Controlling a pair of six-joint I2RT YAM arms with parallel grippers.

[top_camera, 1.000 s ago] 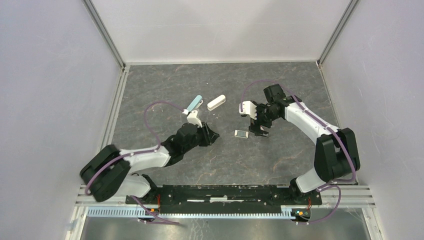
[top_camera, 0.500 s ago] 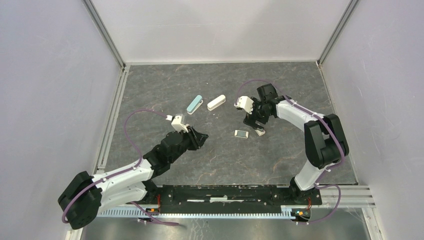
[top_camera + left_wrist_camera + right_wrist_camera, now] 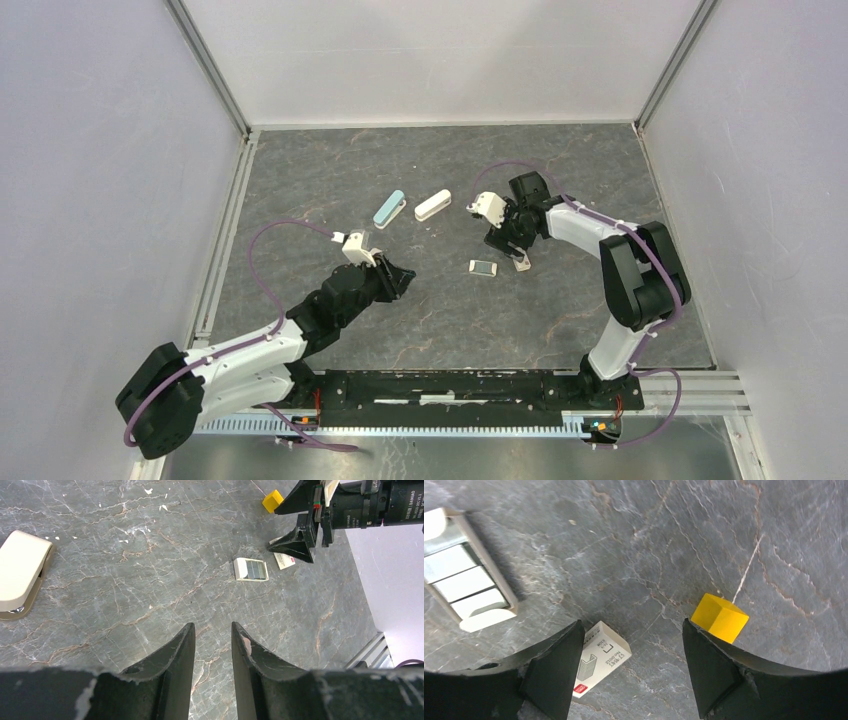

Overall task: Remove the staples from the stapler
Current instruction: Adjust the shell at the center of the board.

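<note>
Right jaws are hanging wide, empty; I am wanting the card box [image 3: 604,662] centred before closing. Left jaws are sitting narrow, empty.

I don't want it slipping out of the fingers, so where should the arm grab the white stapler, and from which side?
Take the white stapler across its narrow width, about midway along, coming straight down from above. It lies low on the table, long and slim, with bare surface along both long sides there, so the fingers should fit on either side.
</note>
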